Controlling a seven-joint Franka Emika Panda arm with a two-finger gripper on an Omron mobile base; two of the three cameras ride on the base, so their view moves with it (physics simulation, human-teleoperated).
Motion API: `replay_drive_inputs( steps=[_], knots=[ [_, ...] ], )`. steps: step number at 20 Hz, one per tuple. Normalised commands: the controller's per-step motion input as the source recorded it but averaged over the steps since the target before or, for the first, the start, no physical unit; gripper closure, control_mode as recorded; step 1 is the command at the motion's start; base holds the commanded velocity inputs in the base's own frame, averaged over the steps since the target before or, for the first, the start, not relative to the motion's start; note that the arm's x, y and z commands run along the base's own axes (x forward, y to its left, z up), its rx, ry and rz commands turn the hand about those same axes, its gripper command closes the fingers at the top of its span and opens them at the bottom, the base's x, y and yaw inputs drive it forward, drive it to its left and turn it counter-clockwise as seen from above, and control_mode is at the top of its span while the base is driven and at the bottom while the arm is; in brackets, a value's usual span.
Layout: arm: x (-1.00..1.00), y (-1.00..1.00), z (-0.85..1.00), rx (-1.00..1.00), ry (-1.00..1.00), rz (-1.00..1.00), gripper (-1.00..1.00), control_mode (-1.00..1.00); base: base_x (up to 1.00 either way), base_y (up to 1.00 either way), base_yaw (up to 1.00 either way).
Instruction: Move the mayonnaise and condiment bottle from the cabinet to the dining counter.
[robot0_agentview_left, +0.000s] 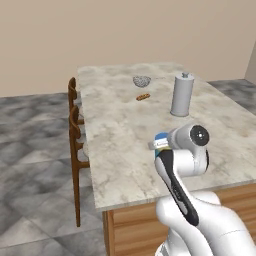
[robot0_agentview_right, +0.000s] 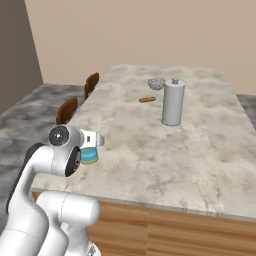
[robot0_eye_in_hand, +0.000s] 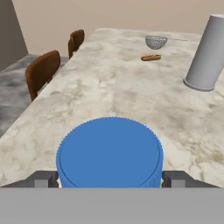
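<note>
The mayonnaise jar (robot0_eye_in_hand: 110, 151) stands between the two fingers (robot0_eye_in_hand: 43, 178) of the gripper (robot0_eye_in_hand: 110, 178), which are spread wide, one close at each side of its blue lid; whether they touch it I cannot tell. It is over the near part of the dining counter (robot0_eye_in_hand: 109, 87). Beyond the fingers stand a tall grey canister (robot0_eye_in_hand: 206, 54), a small brown piece of food (robot0_eye_in_hand: 151, 57) and a mesh strainer (robot0_eye_in_hand: 156, 42).

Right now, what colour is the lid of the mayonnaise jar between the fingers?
Blue, with a ribbed edge; the mayonnaise lid shows best in the hand view.
</note>
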Motion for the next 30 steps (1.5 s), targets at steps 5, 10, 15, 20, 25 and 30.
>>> replay_drive_inputs(
  steps=[5, 10, 15, 20, 25, 30],
  knots=[
    [0.47, 0.0, -0.39, 0.0, 0.0, 0.0, 1.0, -1.0, 0.0, 0.0, 0.0],
    [0.41, 0.0, -0.4, 0.0, 0.0, 0.0, 1.0, -1.0, 0.0, 0.0, 0.0],
    [0.37, 0.0, -0.47, 0.0, 0.0, 0.0, 1.0, -1.0, 0.0, 0.0, 0.0],
    [0.34, 0.0, -0.43, 0.0, 0.0, 0.0, 1.0, -1.0, 0.0, 0.0, 0.0],
    [0.3, 0.0, -0.44, 0.0, 0.0, 0.0, 1.0, -1.0, 0.0, 0.0, 0.0],
    [0.19, 0.0, -0.46, 0.0, 0.0, 0.0, 1.0, -1.0, 0.0, 0.0, 0.0]
  ],
)
